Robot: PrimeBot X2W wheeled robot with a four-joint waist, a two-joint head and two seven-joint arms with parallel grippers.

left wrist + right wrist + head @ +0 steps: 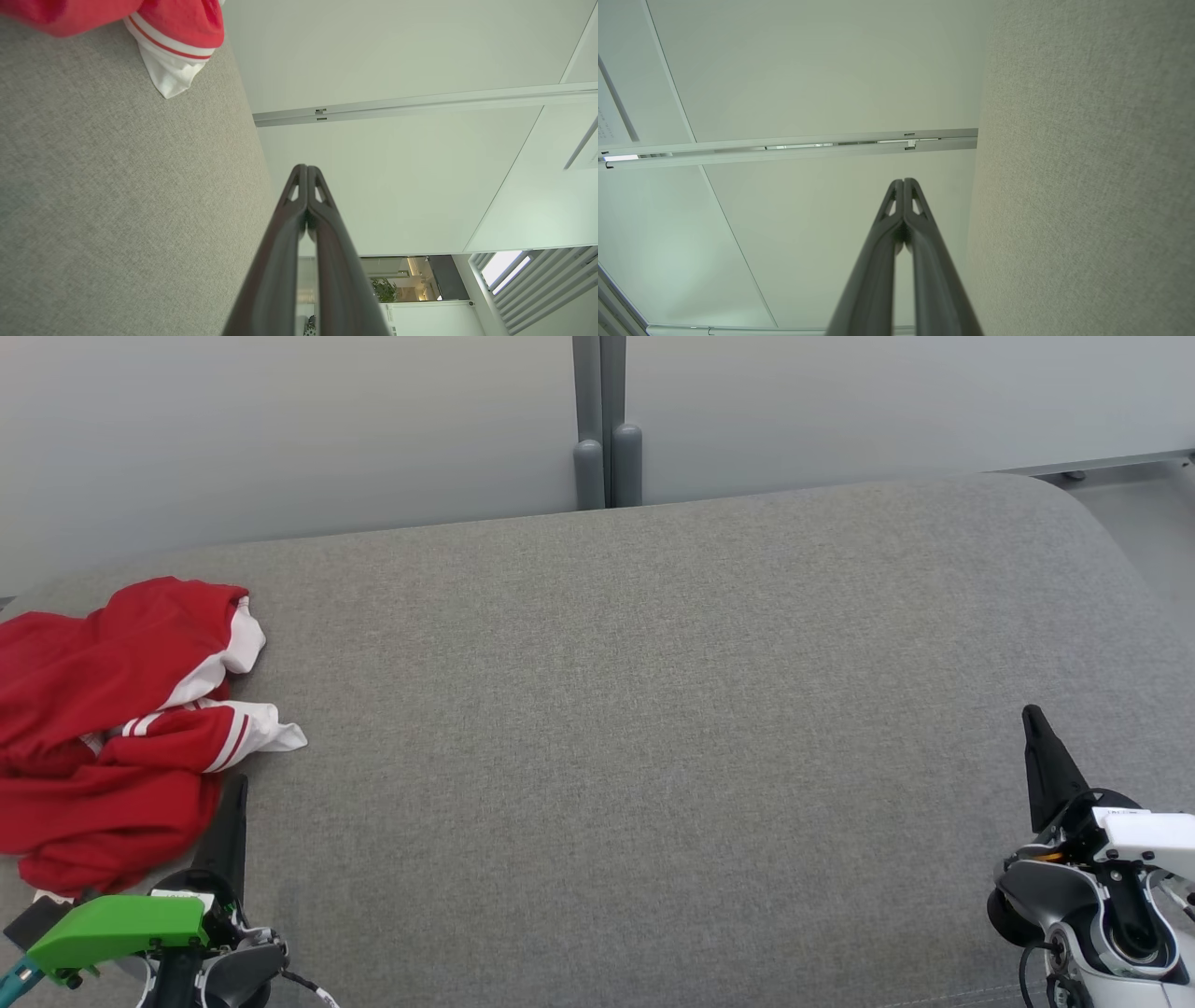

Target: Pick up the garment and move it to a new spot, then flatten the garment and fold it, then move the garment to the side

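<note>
My left pincer [239,791] sits at the near left of the grey fabric-covered counter [653,709], its two dark fingers pressed together on nothing. The garment [103,728], red with white striped cuffs, lies crumpled at the counter's far left edge, just beyond and to the left of that pincer. Its lower hem lies right beside the fingers, though I cannot tell whether they touch. One white cuff [271,733] pokes out toward the middle of the counter, a little ahead of my left fingertips. In the left wrist view that cuff [170,77] lies near the upper corner, apart from the fingertips.

My right pincer [1033,721] is at the near right, well apart from the garment, fingers pressed together and holding nothing, with bare grey fabric beside it.
</note>
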